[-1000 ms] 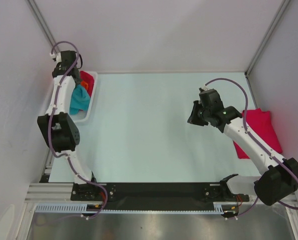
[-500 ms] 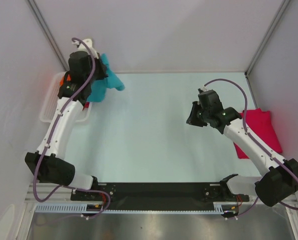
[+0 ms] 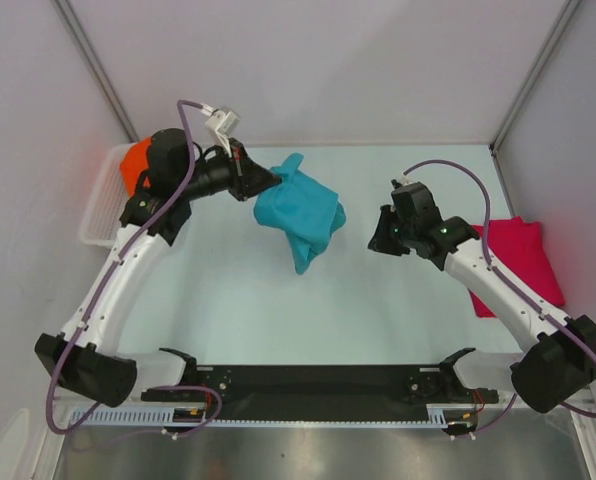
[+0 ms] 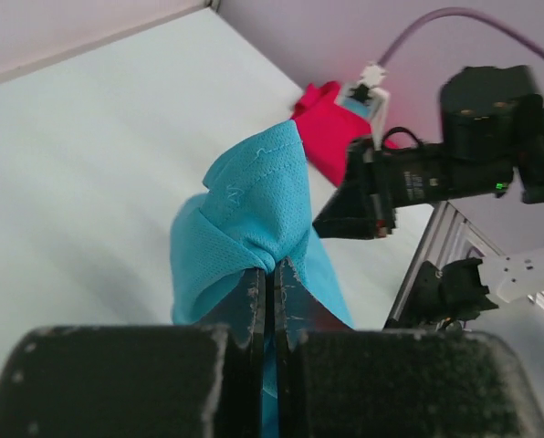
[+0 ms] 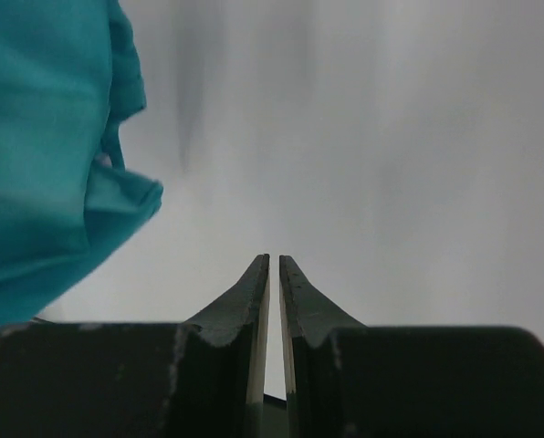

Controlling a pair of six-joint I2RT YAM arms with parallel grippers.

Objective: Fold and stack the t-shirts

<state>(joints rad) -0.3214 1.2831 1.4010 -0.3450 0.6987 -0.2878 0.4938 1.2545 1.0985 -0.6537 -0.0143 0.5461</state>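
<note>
My left gripper (image 3: 268,183) is shut on the teal t-shirt (image 3: 300,216) and holds it bunched and hanging above the middle of the table. In the left wrist view the teal cloth (image 4: 245,228) is pinched between the fingers. An orange t-shirt (image 3: 138,160) lies in the white basket (image 3: 96,215) at the left. A folded crimson-pink t-shirt (image 3: 523,262) lies at the right edge, also showing in the left wrist view (image 4: 331,128). My right gripper (image 3: 381,239) is shut and empty over the table, right of the teal shirt (image 5: 44,155).
The white slatted basket stands against the left wall. Grey walls close in the table at the back, left and right. A black rail (image 3: 318,380) with the arm bases runs along the near edge.
My left arm has lifted the teal t-shirt out of the basket and swung it right, out over the table's middle. The right arm has barely moved.
</note>
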